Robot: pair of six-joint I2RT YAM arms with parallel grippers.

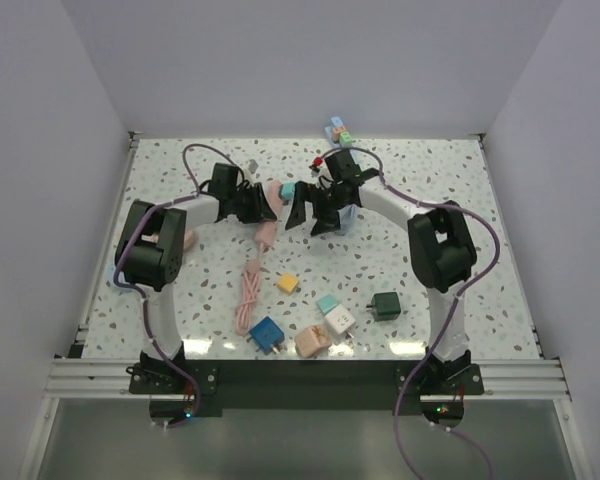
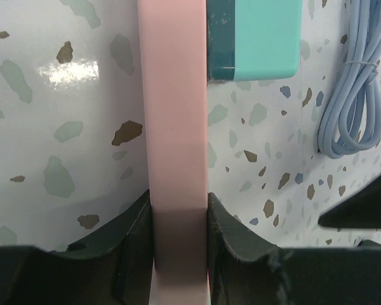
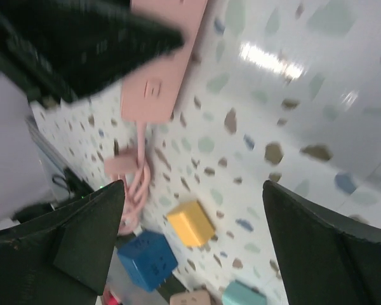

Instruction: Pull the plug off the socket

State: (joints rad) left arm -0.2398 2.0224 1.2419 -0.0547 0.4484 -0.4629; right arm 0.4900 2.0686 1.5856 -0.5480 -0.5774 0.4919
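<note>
As left claw [image 2: 178, 213] clamps strip [image 2: 174, 95], plug [image 2: 260, 38]: touches strip at frame top, maybe not out.
Right claw [image 3: 192, 190]: apart, empty.

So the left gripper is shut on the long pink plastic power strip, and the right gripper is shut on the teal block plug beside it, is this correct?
Only partly. The left gripper is shut on the long pink plastic power strip, but the right gripper is open, not shut on the teal block plug. The right wrist view shows its fingers wide apart with nothing gripped between them.
</note>
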